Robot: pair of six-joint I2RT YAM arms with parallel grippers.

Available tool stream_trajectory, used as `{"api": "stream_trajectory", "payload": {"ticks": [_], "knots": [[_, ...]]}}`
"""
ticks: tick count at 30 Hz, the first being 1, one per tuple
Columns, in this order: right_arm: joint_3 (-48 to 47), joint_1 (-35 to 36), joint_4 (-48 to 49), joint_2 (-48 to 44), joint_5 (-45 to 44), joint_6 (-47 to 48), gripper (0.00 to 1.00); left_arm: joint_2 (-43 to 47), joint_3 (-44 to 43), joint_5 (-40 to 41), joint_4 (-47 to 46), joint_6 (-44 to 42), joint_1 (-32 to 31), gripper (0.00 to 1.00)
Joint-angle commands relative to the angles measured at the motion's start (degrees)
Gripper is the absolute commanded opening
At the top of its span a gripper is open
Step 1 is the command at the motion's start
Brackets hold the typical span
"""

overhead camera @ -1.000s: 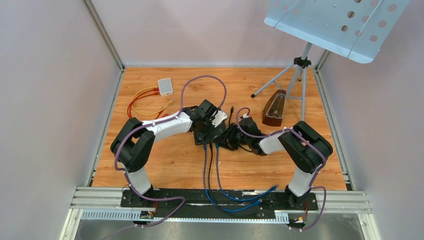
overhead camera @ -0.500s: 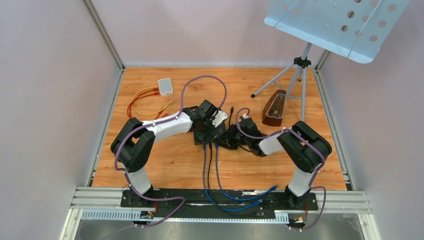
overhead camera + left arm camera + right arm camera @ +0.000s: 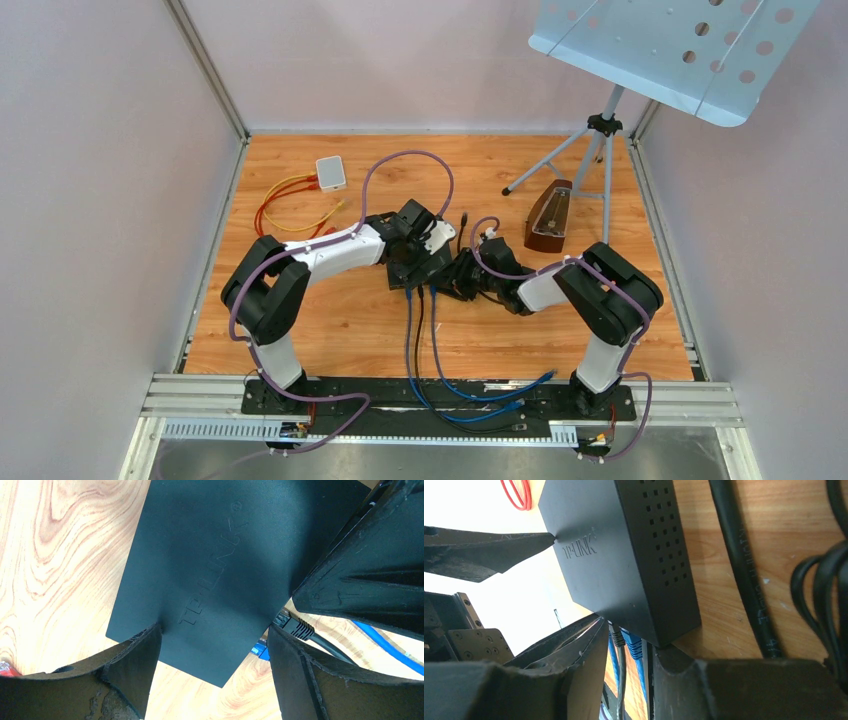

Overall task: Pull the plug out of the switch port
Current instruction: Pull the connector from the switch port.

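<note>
Black plug (image 3: 616,639) sits in the TP-Link switch (image 3: 210,570), mid-table (image 3: 340,320), beside blue plugs (image 3: 633,644). The right gripper (image 3: 629,641) straddles those plugs; whether it is pinching, I cannot tell. The left gripper (image 3: 215,629) presses on the switch's top.

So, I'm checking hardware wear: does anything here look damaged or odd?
Yes. On the left gripper, pressing on the switch, the finger pads look ragged and flaking along their edges. Nothing else looks spilled, broken or askew.
</note>
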State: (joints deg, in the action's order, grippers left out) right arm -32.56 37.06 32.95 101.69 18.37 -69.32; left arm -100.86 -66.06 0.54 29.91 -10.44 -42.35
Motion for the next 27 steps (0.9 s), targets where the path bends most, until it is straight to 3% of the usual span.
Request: {"api": "stream_trajectory", "payload": {"ticks": [1,9,17,27], "knots": [[1.7,0.3,1.3,1.0,-1.8,1.1,0.31,-1.3,0.8,-3.0,0.7,0.7,-0.3,0.84],[3.1,0.3,4.5,1.0,-2.1,0.0,0.3,-1.3,1.3,-3.5,0.5,0.8,-0.3,0.83],[1.3,-0.2,-0.8,1.4,-3.6,-2.5,0.34,-1.5,1.3,-4.3,0.4,0.8,-0.3,0.82],[1.1,-0.5,-2.0,2.8,-3.9,-3.5,0.11,-1.9,1.4,-4.9,0.5,1.0,-0.3,0.81]]}}
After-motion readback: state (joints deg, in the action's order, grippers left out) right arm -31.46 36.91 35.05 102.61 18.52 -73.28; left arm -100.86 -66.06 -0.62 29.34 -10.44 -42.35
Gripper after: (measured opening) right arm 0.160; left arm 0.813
